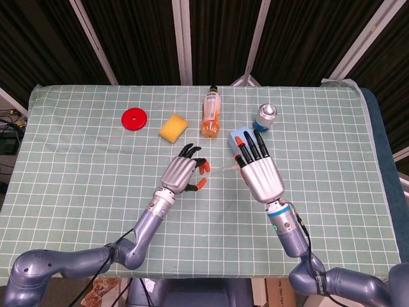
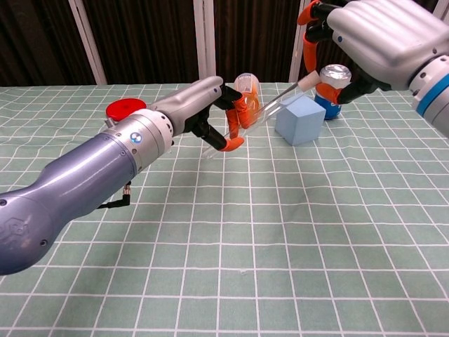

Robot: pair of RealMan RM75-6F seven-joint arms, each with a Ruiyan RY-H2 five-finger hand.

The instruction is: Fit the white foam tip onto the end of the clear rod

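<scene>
Rod (image 2: 256,114) is held up over the table, pinched low down by the left hand (image 2: 210,112). Its top end meets the white tip (image 2: 306,81), pinched by the right hand (image 2: 365,38). It looks nearly on, but maybe needs one more push.

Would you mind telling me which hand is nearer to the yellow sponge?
Left. The left hand sits just in front of the yellow sponge, toward the robot; the right hand is farther off to the sponge's right, by the blue cube.
</scene>
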